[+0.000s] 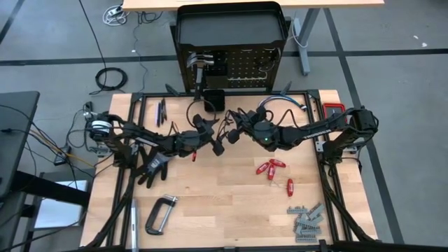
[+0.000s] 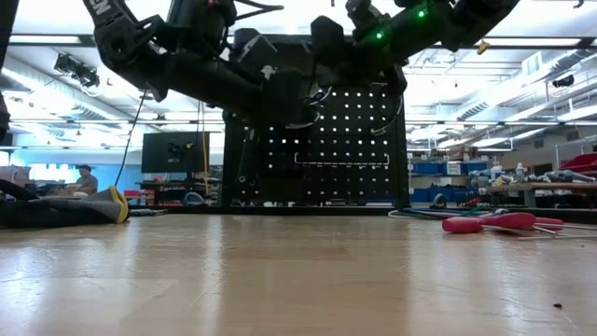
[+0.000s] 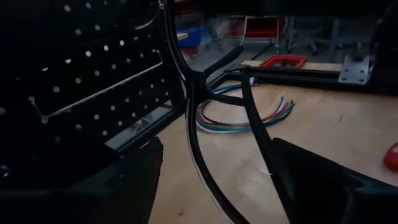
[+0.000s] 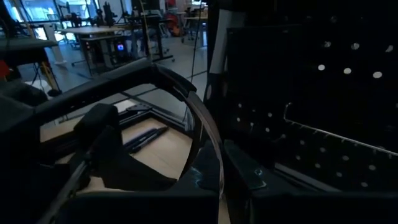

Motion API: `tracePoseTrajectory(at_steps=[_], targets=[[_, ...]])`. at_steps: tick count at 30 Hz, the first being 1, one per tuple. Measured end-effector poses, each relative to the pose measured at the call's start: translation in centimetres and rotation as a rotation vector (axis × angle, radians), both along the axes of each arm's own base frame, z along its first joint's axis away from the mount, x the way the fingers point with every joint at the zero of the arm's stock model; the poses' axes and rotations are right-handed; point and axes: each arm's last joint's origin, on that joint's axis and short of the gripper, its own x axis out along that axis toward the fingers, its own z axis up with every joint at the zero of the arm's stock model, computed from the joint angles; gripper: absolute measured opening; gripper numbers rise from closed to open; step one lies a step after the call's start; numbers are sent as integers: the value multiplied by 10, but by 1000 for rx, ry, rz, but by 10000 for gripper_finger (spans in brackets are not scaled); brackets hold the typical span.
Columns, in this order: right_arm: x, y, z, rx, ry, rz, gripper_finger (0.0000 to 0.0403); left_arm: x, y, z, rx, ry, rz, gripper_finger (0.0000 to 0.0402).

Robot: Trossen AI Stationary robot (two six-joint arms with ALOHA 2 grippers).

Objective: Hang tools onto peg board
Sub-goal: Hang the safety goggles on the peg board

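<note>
Thin black-framed glasses (image 3: 199, 118), judged light and fragile, sit pinched in the right gripper (image 1: 227, 135) jaws; left gripper (image 1: 210, 136) jaws wide.

Overhead, table-level, wrist views share peg board (image 1: 241, 66)

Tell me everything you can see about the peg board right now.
The peg board is an upright black metal panel with a grid of small round holes, forming the front of a black stand topped by a tray. It stands at the table's far edge, centred. A hammer hangs on its left part, and a thin wire rail crosses its face.
</note>
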Motion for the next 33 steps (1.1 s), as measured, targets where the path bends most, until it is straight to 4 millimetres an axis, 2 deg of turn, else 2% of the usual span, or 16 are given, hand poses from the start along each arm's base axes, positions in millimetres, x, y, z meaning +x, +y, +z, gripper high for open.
tracePoseTrajectory(at_steps=[7,11,21,33], targets=[[0,2,2,-8,-17,-32,14,10,1,1,39,26,-3,304],[0,2,4,-15,-35,-35,14,18,3,0,26,24,54,304],[-1,1,3,-6,-29,-63,14,29,5,17,25,-17,83,300],[-1,0,2,63,-100,-68,14,30,7,15,19,28,142,226]])
